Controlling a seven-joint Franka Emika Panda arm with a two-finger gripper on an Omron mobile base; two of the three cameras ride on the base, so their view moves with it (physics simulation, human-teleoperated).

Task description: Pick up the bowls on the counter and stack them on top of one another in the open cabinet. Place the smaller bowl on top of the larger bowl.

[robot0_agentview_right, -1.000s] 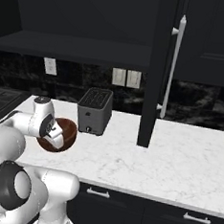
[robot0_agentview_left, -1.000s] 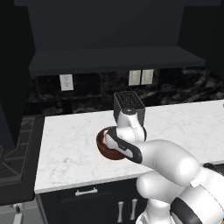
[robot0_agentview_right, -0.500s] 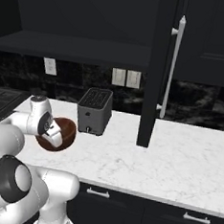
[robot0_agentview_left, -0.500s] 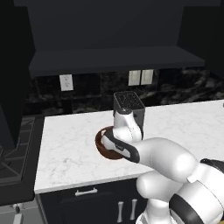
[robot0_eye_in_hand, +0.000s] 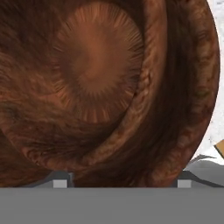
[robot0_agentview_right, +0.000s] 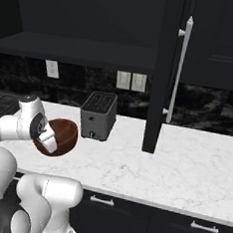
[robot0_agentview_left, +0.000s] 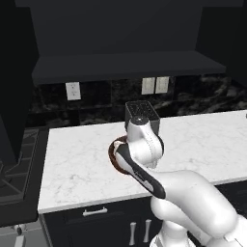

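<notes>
A round reddish-brown wooden bowl [robot0_agentview_right: 58, 136] is held tilted, at centre left of the right base view above the white marble table [robot0_agentview_right: 184, 167], just left of a grey toaster [robot0_agentview_right: 98, 115]. The pincer [robot0_eye_in_hand: 118, 181] is low over it, fingers gripping it.

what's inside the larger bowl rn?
The smaller bowl sits nested inside the larger bowl, offset to one side. The gripper straddles the rims; the larger bowl's floor beneath is covered.
</notes>
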